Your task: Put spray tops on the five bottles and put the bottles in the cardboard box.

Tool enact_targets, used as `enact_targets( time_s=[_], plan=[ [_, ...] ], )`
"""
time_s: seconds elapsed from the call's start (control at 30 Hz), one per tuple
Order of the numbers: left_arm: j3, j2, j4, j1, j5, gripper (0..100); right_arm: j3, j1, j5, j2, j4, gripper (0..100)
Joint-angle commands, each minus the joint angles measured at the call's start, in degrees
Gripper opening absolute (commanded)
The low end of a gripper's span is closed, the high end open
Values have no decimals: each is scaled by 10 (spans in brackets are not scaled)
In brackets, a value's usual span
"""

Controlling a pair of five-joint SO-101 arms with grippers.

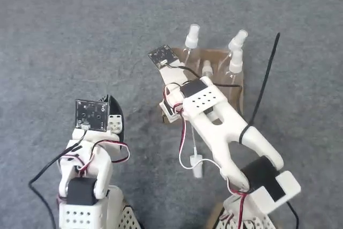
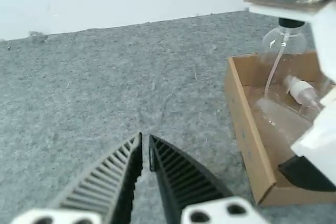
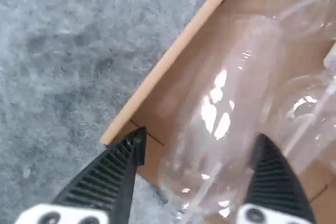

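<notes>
**Box Nearly Filled, One Bottle Still Sticking Out**

The right gripper [image 3: 199, 137] hung over a corner of the brown cardboard box [image 3: 173, 61] with its jaws spread wide. A clear plastic bottle [image 3: 226, 114] lay between them partly inside the box. A gap showed on one side of it, so it was not pinched.

Beyond that gripper, four white spray heads [image 1: 192, 36] stood up from bottles in the box. Well behind it, beside its own arm, was the white spray top [image 1: 197, 165] fitted on that clear bottle, its thin tube inside the bottle.

The left gripper [image 2: 145, 139] had its jaws pressed almost together on nothing, and the box sat ahead of it and off to one side.

By this showing, most bottles were capped and boxed, and one bottle remained to be set fully in the box. The bottle between the right jaws carried a top too.
</notes>
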Motion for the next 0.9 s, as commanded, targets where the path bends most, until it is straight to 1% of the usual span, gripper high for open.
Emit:
enact_targets(
  time_s=[0.0,0.1,0.23,0.4,0.63,0.77,0.87],
  plan=[
    [-2,-8,-16,-2,-3,12,-35,5,-5,-9,-7,136],
    [-2,-8,-16,-2,-3,12,-35,6,-6,-9,-5,117],
    [-2,-8,-16,-2,-3,12,-41,25,-6,-10,0,114],
    [-2,-8,-16,0,-3,12,-91,42,-7,-18,50,113],
    [-2,-8,-17,0,-3,12,-121,39,-7,-109,104,113],
    [-2,-8,-17,1,-3,12,-121,11,-7,-145,145,113],
    [-2,-8,-17,0,-3,12,-121,-27,-7,-163,152,113]
  ],
)
